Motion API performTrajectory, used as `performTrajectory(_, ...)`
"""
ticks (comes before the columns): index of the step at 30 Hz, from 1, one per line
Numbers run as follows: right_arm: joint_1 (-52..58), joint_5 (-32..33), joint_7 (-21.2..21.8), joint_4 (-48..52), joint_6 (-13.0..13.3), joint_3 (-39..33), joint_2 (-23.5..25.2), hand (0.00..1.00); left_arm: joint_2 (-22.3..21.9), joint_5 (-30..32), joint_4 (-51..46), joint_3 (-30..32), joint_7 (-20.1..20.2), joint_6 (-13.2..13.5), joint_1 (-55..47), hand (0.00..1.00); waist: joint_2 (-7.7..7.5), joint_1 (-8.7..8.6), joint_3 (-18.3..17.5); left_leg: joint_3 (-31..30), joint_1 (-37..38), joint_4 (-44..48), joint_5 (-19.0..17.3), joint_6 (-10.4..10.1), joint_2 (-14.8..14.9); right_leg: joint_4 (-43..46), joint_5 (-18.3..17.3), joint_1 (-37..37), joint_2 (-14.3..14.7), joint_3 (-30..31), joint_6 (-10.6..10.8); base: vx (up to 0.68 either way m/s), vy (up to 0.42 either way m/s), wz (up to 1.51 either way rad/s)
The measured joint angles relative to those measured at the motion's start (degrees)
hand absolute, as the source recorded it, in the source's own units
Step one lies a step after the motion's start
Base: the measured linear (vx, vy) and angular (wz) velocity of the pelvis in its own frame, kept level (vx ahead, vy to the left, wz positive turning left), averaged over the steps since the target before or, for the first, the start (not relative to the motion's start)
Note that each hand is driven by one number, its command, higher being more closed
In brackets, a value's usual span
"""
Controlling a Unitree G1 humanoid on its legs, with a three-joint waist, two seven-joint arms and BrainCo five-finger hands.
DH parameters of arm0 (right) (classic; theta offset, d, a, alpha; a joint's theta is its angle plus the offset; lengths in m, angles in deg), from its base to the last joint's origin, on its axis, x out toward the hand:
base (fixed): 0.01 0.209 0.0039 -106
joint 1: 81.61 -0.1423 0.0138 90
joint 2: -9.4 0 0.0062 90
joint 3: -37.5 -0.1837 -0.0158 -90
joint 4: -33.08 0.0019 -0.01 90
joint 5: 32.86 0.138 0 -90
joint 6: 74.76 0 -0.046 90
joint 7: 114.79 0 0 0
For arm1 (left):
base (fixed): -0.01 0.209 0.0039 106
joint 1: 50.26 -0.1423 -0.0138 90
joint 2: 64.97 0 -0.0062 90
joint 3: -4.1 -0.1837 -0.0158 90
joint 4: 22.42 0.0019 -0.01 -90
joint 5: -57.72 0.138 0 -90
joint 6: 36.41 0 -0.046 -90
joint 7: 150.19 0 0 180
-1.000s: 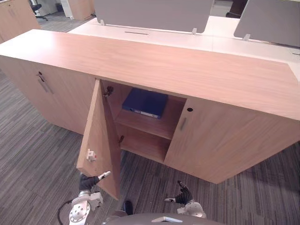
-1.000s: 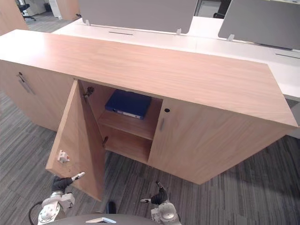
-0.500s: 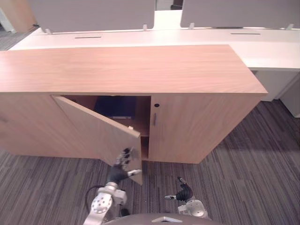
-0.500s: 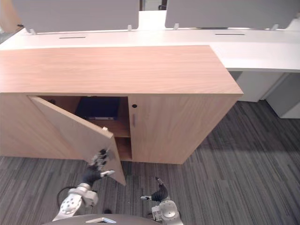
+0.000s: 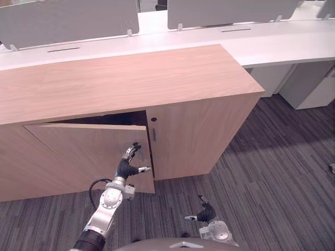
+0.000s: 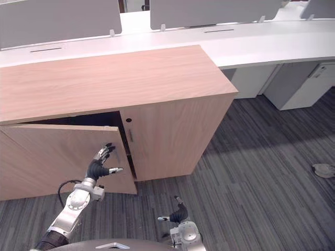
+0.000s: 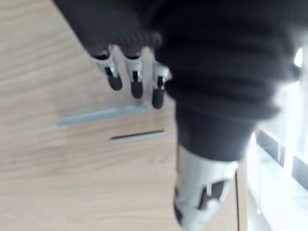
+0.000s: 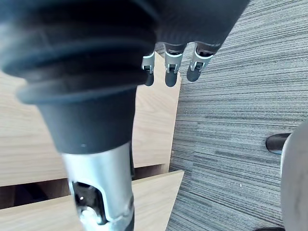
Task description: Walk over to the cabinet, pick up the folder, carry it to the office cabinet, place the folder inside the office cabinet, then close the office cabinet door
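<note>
The wooden office cabinet stands before me, its left door swung almost shut with a narrow dark gap along its top. My left hand rests with straight fingers against that door's outer face, close to its free edge; the left wrist view shows the fingertips against the wood near the door handle. The right door is closed. My right hand hangs low over the carpet, fingers relaxed and holding nothing. The folder is hidden behind the door.
White desks with grey divider screens run behind the cabinet. Grey striped carpet spreads to the right, with desk pedestals at the far right.
The left door has swung from half open to nearly shut, with my left hand following against it. The camera has also shifted, so the cabinet sits further left. The folder is now out of sight.
</note>
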Motion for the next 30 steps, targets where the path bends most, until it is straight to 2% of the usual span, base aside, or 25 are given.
performTrajectory(7, -0.32, 0.02, -0.23, -0.47, 0.06, -0.46, 0.26, 0.00, -0.13, 1.37, 4.11, 2.90, -3.44, -0.25, 3.13, 0.00, -0.41, -0.47, 0.26, -0.05, -0.06, 0.00, -0.10, -0.10, 0.03, -0.61, 0.13, 0.26, 0.00, -0.20, -0.02, 0.00, 0.000, 0.00)
performTrajectory(13, -0.52, 0.02, -0.24, -0.56, 0.07, -1.19, 1.00, 0.00, 0.04, 1.66, 4.84, 4.28, -3.98, -0.29, 5.08, 0.00, -1.35, -0.77, 0.85, -0.05, -0.14, 0.00, -0.28, -0.12, -0.03, -0.69, 0.22, 0.38, 0.02, -0.29, -0.01, 0.00, 0.000, 0.00)
performTrajectory(18, -0.59, 0.07, -0.22, -0.67, 0.12, -1.20, 1.01, 0.00, 0.07, 1.63, 4.86, 4.90, -3.98, -0.28, 5.49, 0.00, -1.37, -0.83, 0.85, -0.14, -0.19, -0.01, -0.33, -0.08, -0.10, -0.72, 0.23, 0.39, 0.00, -0.62, 0.00, 0.00, -0.004, 0.01)
performTrajectory(21, -0.65, 0.55, -0.21, -0.93, 0.12, -1.21, 0.99, 0.00, 0.12, 0.73, 4.79, 4.83, -2.99, -0.22, 5.16, 0.00, -1.39, -0.70, 0.86, -0.40, -0.24, -0.01, -0.31, -0.07, -0.11, -0.68, 0.23, 0.48, -0.05, -1.20, 0.01, -0.02, -0.019, 0.05)
performTrajectory(26, -1.93, 0.60, -0.05, -3.05, 0.06, -1.23, 0.99, 0.00, 0.84, -2.50, 3.92, 4.61, 1.65, -0.02, 0.99, 0.00, -1.64, -0.58, 1.01, -0.86, -0.22, -0.01, -0.30, -0.06, -0.21, -0.70, 0.20, 0.67, -0.17, -1.60, 0.04, -0.02, -0.009, 0.04)
performTrajectory(30, -2.35, 0.65, 0.03, -4.30, 0.07, -1.40, 1.01, 0.00, 1.22, -3.62, 6.10, 3.93, 4.48, -0.06, -3.83, 0.00, -2.24, 0.34, 1.34, -1.07, -0.19, -0.01, -0.31, -0.06, -0.38, -0.83, 0.18, 0.86, -0.33, -1.78, 0.12, -0.01, -0.007, 0.03)
